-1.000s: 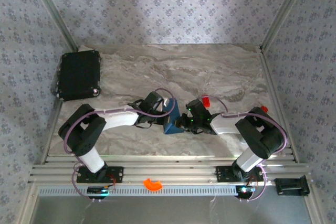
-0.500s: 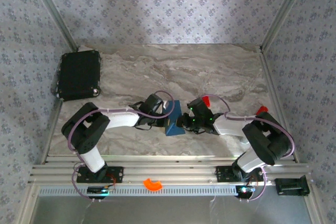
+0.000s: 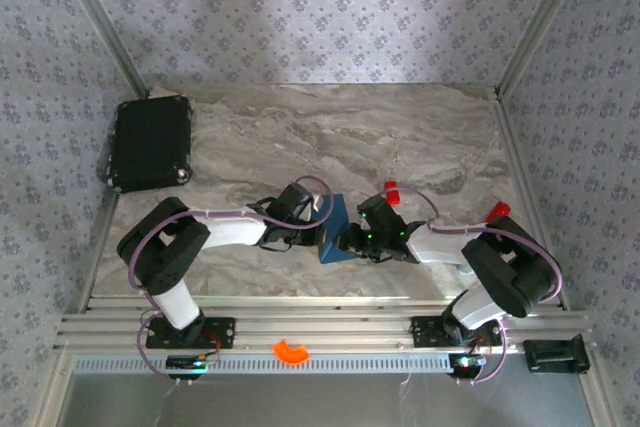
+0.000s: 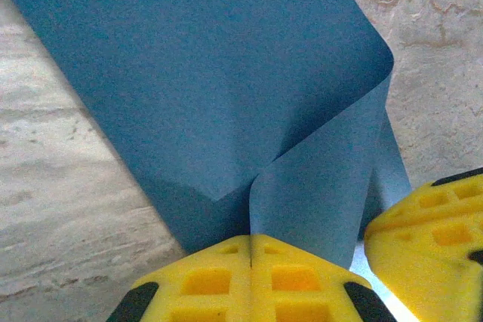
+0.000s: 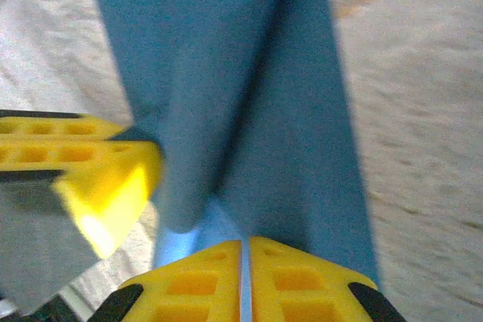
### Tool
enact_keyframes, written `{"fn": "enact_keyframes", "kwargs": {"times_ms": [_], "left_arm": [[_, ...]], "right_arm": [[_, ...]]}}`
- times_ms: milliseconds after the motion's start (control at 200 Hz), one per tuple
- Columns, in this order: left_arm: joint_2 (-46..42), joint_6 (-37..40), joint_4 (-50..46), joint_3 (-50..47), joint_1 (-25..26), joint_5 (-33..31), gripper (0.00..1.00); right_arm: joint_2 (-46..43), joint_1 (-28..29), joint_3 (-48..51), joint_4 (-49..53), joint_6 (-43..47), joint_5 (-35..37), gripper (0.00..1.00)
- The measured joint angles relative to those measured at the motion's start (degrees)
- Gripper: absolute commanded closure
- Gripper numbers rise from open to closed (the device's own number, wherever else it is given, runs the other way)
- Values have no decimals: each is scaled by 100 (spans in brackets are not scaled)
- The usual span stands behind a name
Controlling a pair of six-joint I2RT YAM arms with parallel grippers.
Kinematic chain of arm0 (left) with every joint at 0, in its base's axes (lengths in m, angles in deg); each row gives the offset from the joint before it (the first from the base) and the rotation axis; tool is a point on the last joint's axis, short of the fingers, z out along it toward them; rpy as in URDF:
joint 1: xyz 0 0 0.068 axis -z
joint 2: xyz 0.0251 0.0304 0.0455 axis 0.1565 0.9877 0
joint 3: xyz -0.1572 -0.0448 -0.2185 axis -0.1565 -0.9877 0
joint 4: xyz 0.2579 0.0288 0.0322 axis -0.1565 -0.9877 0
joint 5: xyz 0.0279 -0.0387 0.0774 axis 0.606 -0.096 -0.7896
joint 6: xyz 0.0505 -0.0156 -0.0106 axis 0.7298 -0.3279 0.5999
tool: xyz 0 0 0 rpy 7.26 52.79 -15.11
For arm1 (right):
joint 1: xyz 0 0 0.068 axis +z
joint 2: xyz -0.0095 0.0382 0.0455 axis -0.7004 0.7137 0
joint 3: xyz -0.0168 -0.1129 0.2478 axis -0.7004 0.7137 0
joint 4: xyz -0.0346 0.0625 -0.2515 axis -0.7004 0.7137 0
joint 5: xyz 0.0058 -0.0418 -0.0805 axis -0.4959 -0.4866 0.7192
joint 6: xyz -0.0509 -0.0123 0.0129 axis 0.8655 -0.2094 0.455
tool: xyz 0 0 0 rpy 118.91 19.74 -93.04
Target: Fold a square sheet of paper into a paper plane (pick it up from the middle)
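While the left gripper (image 4: 250, 245) and right gripper (image 5: 243, 253) pinch closed on the blue paper sheet (image 4: 226, 73), seemingly half-folded, align edges before creasing.

A: Overhead, paper (image 3: 335, 217): left part covered by left gripper (image 3: 319, 232), right part by right gripper (image 3: 348, 240). Fold shape too small to be made out.
B: Noted. Right wrist view blurred; paper cut off at top edge.

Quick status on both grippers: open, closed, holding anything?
Left gripper: closed, pinching the paper.
Right gripper: closed, pinching the same paper.
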Motion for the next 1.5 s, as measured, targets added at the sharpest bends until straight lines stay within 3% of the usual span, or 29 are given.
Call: {"fn": "enact_keyframes", "kwargs": {"times_ms": [1499], "left_arm": [[114,376,-306,293,4,-197,96]], "right_arm": [[-13,4,2,17,7,107,90]]}}
